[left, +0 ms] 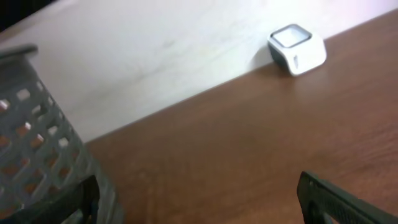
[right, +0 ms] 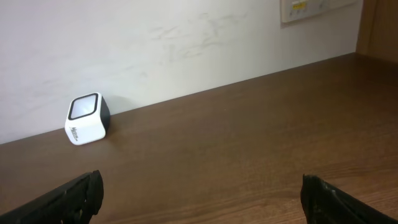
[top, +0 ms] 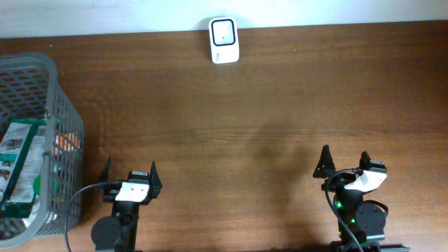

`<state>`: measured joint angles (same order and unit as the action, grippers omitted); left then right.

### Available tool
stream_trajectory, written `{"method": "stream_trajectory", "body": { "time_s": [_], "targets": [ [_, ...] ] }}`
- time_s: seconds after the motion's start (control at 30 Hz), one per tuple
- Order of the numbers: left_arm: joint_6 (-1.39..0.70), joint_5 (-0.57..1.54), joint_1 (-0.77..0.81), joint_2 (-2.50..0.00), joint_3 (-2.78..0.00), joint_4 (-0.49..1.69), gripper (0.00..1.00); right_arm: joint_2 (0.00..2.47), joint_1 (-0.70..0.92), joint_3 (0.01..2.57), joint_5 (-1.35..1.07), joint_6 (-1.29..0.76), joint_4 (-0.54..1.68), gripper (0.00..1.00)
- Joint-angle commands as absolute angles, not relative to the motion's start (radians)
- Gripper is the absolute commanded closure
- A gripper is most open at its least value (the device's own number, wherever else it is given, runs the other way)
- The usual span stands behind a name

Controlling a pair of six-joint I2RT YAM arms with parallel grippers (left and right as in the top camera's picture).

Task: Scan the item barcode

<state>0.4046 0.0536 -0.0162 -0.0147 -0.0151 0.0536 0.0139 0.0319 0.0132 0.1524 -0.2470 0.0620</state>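
The left hand (top: 131, 169) and right hand (top: 344, 158) both gape empty at six o'clock. The green-and-white packet (top: 21, 164) lies in the basket (top: 68, 115) at nine o'clock, and the scanner (top: 224, 40) sits at twelve. The packet looks light, fairly stiff and perhaps slick, so pinch a long edge.

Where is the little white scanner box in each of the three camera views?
Overhead: scanner at top centre, at the table's far edge.
Left wrist: scanner at upper right, beside the wall.
Right wrist: scanner left of centre, beside the wall.
Shared landmark: the line where the brown table meets the white wall.
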Motion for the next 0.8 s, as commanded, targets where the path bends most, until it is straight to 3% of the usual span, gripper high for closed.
{"method": "stream_trajectory", "body": {
  "time_s": [0.0, 0.2, 0.43, 0.77],
  "targets": [
    [0.394, 0.143, -0.018, -0.006, -0.022, 0.035, 0.01, 0.004, 0.033, 0.006, 0.146, -0.243, 0.067, 0.02],
    [0.326, 0.150, -0.018, -0.061, -0.134, 0.039, 0.01, 0.004, 0.033, 0.006, 0.146, -0.243, 0.067, 0.02],
    [0.326, 0.229, -0.018, -0.357, -0.461, 0.109, 0.01, 0.004, 0.033, 0.006, 0.146, -0.243, 0.067, 0.02],
    [0.326, 0.297, -0.018, -0.895, -1.097, 0.537, 0.01, 0.004, 0.033, 0.006, 0.146, -0.243, 0.067, 0.02]
  ]
}}
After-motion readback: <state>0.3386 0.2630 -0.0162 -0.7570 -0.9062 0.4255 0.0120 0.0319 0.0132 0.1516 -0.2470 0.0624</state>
